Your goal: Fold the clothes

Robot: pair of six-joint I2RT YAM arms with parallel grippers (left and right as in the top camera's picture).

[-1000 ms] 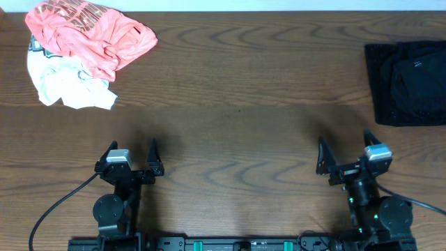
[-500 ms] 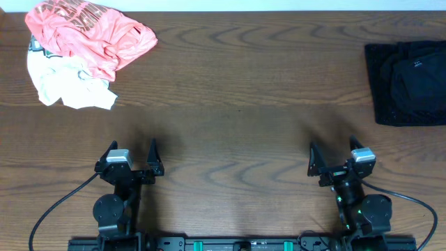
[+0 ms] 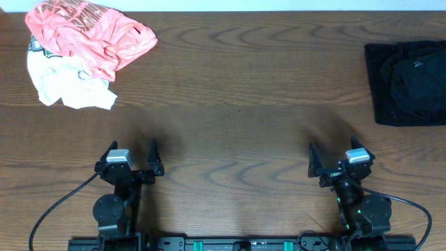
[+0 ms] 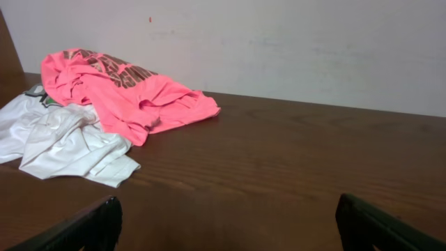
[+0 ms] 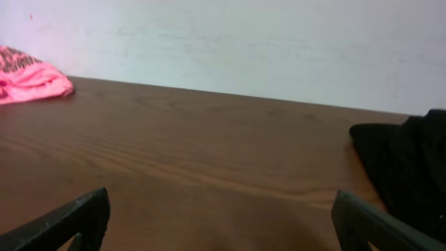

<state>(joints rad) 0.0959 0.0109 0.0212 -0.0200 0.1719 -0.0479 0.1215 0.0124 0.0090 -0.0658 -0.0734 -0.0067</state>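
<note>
At the bottom edge of the overhead frame sit the two arm bases, a black cable (image 3: 52, 207) looping away from the left one toward the lower left corner. Just above them the left gripper (image 3: 134, 145) stands at lower left and the right gripper (image 3: 332, 144) at lower right, well apart from each other, both pointing up the frame. Each has its jaws spread wide with only bare wood showing between them – in both wrist views the dark fingertips (image 4: 80, 229) sit at the far lower corners of the picture, clear of any cloth

Beyond the grippers stretches the brown wooden table (image 3: 237, 97). At the right edge of the frame, in the upper part, lie the black clothes (image 3: 408, 82) – a flat, roughly squared pile, partly cut off by the frame, well away from the right gripper. The right wrist view catches its near edge at the far right

In the upper left corner a crumpled pink shirt (image 3: 87, 35) with a dark print lies partly over a rumpled white garment (image 3: 66, 89), the two touching, well beyond the left gripper. Behind the table the wrist views show a pale wall (image 4: 293, 49)
</note>
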